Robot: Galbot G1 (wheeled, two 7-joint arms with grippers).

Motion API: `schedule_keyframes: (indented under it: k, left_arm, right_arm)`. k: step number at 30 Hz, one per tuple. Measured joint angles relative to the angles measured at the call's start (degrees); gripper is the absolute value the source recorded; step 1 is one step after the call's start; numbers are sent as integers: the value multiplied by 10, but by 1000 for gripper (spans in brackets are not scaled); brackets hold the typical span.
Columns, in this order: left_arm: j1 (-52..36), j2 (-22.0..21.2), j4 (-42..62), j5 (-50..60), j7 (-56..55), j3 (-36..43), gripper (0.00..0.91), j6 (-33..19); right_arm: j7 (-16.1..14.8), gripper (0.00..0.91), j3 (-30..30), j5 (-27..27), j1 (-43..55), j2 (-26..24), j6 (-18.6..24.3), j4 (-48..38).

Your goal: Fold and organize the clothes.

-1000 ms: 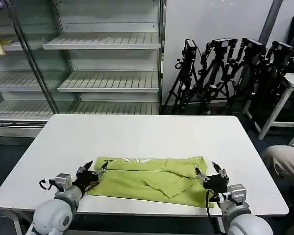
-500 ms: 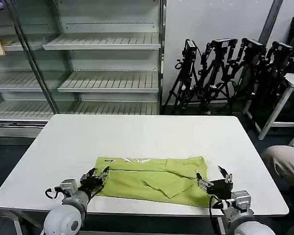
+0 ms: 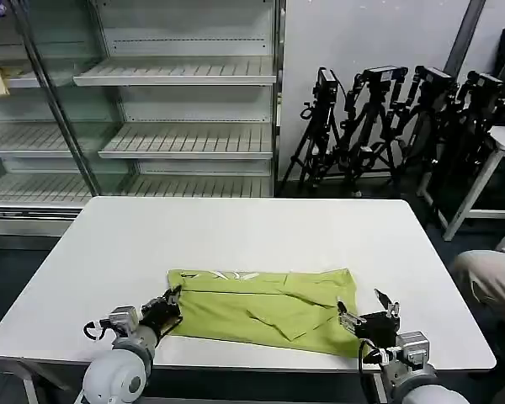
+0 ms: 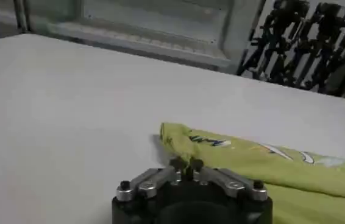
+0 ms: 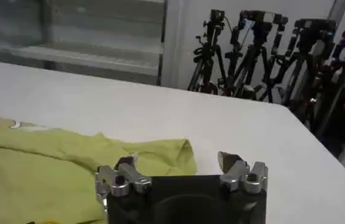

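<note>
- Centrally on the white table point(image 3: 236, 227), toward its near edge, lies the lime yellow-green T-shirt point(image 3: 265, 307), folded into a long band running left to right, with a strip of white printed graphic along its far edge.
- Its surface shows creases and a loose flap near the middle, and the right end sits a little rumpled.
- At the shirt's left near corner is the left gripper point(image 3: 164, 307), low over the table; in the left wrist view its fingertips point(image 4: 184, 164) are drawn together, with a thin fold of cloth between them.
- At the shirt's right end is the right gripper point(image 3: 366, 310), its fingers spread wide; in the right wrist view one finger point(image 5: 124, 167) stands over the green fabric and the other over bare table beside the shirt's corner.
- Behind the table stand empty metal shelves point(image 3: 177, 109) and a cluster of black tripods point(image 3: 387, 126) against the wall.
</note>
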Motion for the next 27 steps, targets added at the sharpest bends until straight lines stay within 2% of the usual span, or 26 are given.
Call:
schedule_keyframes:
  k: [6, 19, 27]
  left_arm:
    - [-3, 17, 13, 44, 21, -26, 0, -6]
    - [9, 100, 26, 97, 76, -162, 0, -18]
    - [3, 101, -41, 123, 85, -147, 0, -3]
  right_arm:
    - [-1, 907, -3, -6, 0, 2, 0, -2]
    - [-1, 907, -13, -13, 7, 6, 1, -8]
    - [-1, 907, -8, -17, 1, 3, 1, -6]
